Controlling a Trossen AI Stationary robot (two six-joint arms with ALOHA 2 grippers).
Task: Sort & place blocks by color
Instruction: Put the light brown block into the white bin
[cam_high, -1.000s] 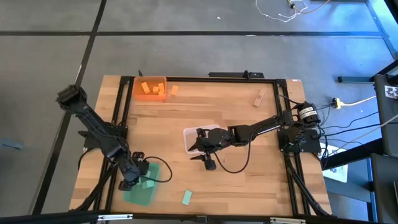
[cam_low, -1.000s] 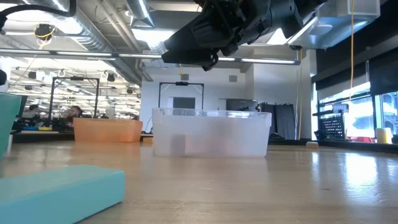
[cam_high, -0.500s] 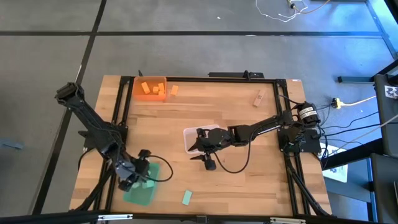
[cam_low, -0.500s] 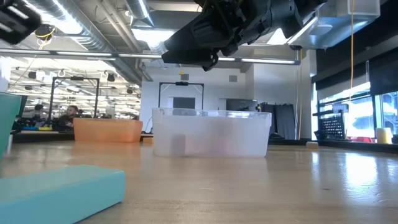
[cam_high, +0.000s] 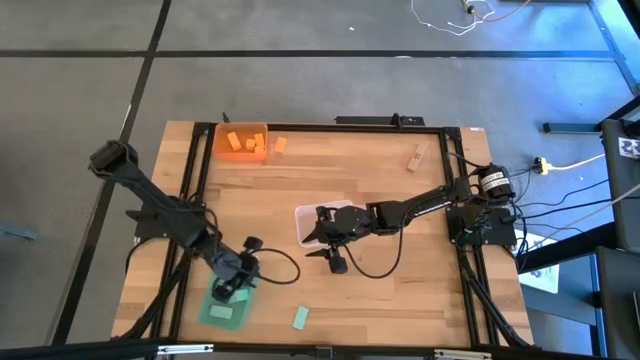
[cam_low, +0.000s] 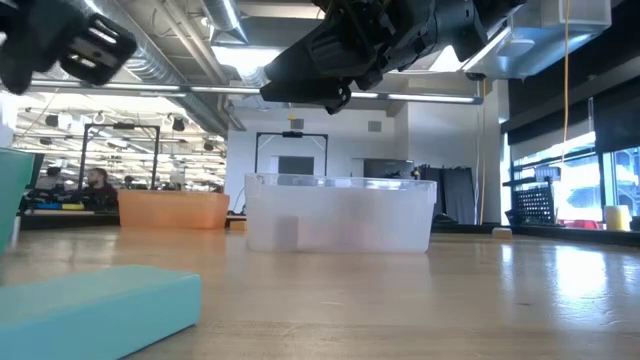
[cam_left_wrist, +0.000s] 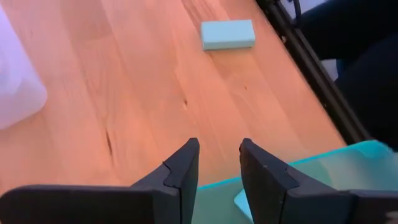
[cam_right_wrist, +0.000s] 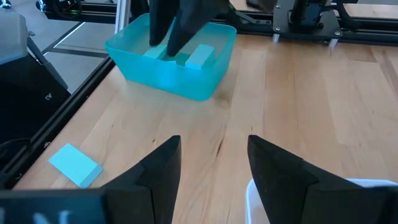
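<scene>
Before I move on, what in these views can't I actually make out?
- Green bin, high view: the left gripper covers part of it, so its block count is unclear.
- Clear bin, low view: frosted wall blurs the contents; high view: the right gripper overlaps it.
- Orange bin, high view: blocks too small to count.

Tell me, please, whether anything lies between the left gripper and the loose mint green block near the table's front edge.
Nothing visible does. The left gripper hangs open over the green bin, and only bare table lies between it and the mint green block. The right gripper waits by the clear bin.
</scene>
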